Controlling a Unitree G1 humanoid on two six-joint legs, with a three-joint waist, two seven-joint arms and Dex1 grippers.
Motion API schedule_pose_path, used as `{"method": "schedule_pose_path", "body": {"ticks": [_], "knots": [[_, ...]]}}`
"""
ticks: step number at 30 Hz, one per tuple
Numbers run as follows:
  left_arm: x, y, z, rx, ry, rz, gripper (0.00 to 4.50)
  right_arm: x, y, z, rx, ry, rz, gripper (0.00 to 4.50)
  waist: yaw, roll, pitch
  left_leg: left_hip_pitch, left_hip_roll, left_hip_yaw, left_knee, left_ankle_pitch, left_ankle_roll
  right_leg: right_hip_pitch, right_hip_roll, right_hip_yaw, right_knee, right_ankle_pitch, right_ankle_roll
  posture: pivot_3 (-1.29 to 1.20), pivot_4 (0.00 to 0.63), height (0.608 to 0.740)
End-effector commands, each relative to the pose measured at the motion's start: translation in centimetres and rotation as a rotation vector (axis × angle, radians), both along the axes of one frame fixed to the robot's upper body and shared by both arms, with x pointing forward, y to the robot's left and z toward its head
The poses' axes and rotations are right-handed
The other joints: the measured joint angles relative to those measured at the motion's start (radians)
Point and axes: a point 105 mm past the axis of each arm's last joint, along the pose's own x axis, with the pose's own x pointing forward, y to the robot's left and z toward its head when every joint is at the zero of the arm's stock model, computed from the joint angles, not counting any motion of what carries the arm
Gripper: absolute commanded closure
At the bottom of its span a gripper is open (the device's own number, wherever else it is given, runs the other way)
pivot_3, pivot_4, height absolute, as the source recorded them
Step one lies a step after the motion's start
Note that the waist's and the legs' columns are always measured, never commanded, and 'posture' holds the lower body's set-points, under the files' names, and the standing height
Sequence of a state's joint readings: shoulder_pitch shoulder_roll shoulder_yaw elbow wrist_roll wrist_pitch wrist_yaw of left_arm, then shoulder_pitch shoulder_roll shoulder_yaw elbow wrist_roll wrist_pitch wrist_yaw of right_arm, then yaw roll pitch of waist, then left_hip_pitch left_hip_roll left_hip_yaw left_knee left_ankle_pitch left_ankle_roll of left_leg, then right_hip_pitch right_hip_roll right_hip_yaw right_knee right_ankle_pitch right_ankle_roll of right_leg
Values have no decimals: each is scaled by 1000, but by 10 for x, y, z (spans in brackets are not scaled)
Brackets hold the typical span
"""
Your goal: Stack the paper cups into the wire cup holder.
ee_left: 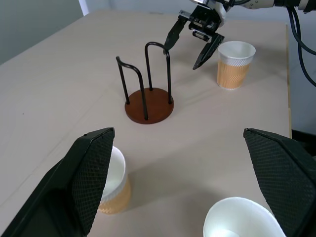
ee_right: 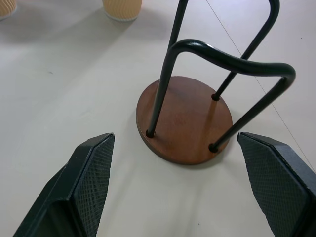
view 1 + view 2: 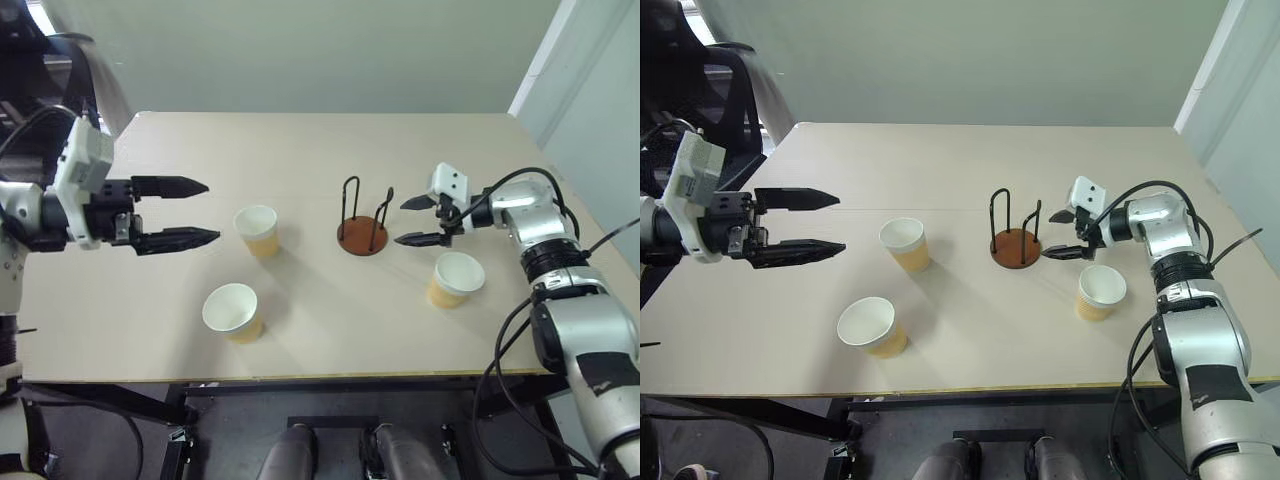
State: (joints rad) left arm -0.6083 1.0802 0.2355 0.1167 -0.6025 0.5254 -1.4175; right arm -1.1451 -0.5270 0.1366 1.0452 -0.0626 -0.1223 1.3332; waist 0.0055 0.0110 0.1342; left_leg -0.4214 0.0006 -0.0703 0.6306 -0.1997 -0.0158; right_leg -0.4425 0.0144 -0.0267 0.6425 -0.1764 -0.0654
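Paper cups loose on the table, wire cup holder empty at frame centre.
Right gripper, fingers apart, hangs just right of the holder; one cup below it. Left gripper, fingers apart, left of two cups.

Beige table – pale green wall behind – dark chair at far-left corner.

Three yellow-tan paper cups with ribbed sides, white interiors and white rims, wire cup holder with reddish-brown disc base and black wire loops, pale beige table, black gripper fingers with cross-hatched pads
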Motion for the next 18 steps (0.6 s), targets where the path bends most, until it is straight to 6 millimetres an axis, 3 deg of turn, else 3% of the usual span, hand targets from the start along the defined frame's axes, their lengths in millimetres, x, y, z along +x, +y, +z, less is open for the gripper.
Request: {"method": "schedule_pose_path", "body": {"ticks": [1, 12, 18], "knots": [[-2, 0, 9, 4, -31, -6, 32, 0, -2, 16, 25, -56, 5, 451, -1, 0, 0, 0, 0, 0, 0, 0, 0, 0, 0, 0, 0, 0, 0, 0, 150, 740], [-9, -8, 12, -10, -40, -16, 32, -1, -4, 12, 23, -33, -5, 451, -2, 0, 0, 0, 0, 0, 0, 0, 1, 0, 0, 0, 0, 0, 0, 0, 150, 740], [-1, -13, 13, -20, -42, -24, 32, -8, -6, 14, 57, 32, 6, 451, 0, 0, 0, 0, 0, 0, 0, 0, 1, 0, 0, 0, 0, 0, 0, 0, 150, 740]]}}
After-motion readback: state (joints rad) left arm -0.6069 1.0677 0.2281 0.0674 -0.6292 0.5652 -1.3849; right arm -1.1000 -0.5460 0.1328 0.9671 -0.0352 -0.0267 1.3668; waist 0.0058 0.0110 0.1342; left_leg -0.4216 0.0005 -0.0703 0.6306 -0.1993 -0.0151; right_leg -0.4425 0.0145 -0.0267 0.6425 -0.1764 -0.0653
